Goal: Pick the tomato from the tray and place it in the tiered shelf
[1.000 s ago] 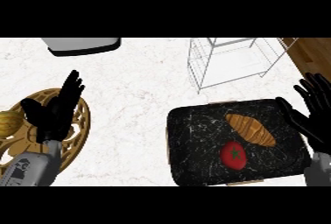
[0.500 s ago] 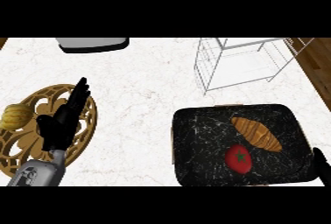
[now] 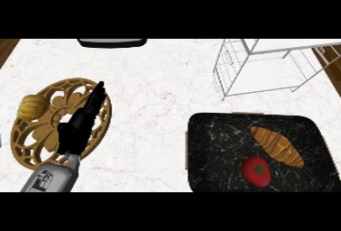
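A red tomato (image 3: 257,170) with a green stem lies in the black marbled tray (image 3: 213,135) at the lower right, beside a brown croissant (image 3: 277,145). The white wire tiered shelf (image 3: 269,65) stands at the upper right, behind the tray. My left hand (image 3: 78,126) is seen edge-on over the left side of the counter, fingers straight and pointing up, holding nothing. It is far from the tray. My right hand does not show in the view.
A round golden openwork trivet (image 3: 40,135) lies under my left hand, with a small yellow-orange squash (image 3: 33,106) on its left rim. A dark and grey object (image 3: 112,42) sits at the counter's far edge. Wood shows at both top corners.
The right hand has dropped out of view at the lower right. The left hand has turned edge-on and narrowed. The view has shifted, so the tray and shelf sit lower.
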